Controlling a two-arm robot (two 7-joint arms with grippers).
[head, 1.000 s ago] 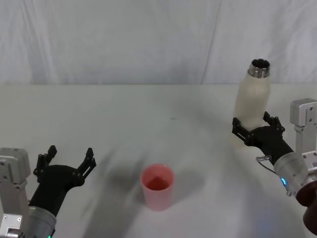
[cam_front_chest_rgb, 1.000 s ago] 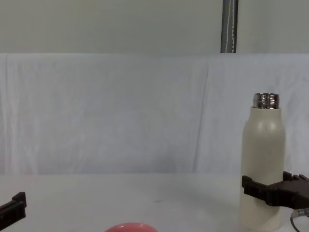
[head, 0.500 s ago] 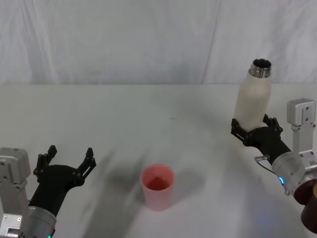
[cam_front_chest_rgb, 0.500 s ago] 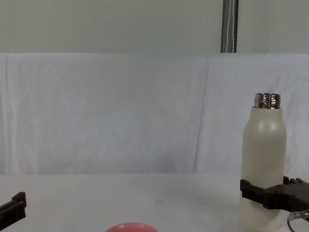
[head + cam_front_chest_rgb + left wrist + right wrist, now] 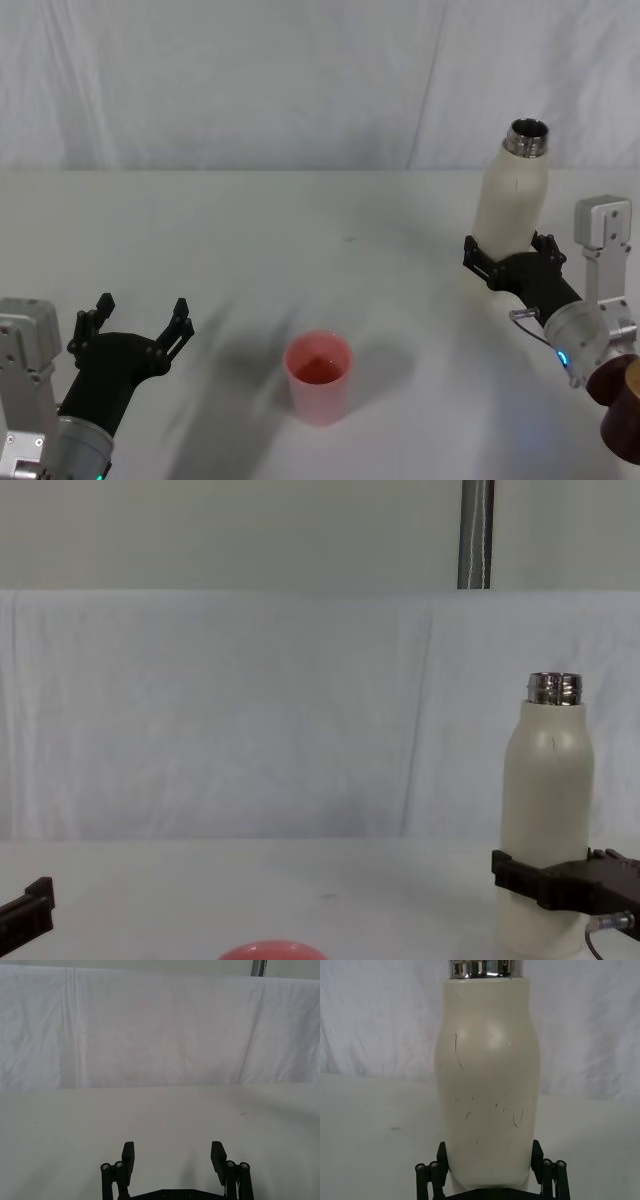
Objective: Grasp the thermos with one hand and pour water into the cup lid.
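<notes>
Head view: the thermos (image 5: 511, 195) stands upright at about two o'clock on the white table (image 5: 300, 230), cap off, silver neck open. My right gripper (image 5: 512, 268) sits around its lower body, one finger at each flank. The cup lid (image 5: 318, 377) stands at six o'clock, well apart from the bottle, mouth up. My left gripper (image 5: 132, 334) rests idle at eight o'clock, fingers spread and holding nothing.

Left wrist view: the left gripper's fingers (image 5: 217, 1156) stand apart over bare table.

Right wrist view: both of my right gripper's fingers (image 5: 442, 1156) stand open at the bottle's sides low down. I judge them not yet clamped on the thermos.

Chest view: the bottle is vertical, my right gripper (image 5: 545, 880) at its lower third; the cup lid's rim (image 5: 270, 949) shows at the bottom edge.

Assessment: my open gripper is low around a tall body, so the lift should be straight and slow. Carry toward the cup lid upright, tilt only once the neck is over its mouth, and keep the tilt gradual to avoid slipping or splashing.
</notes>
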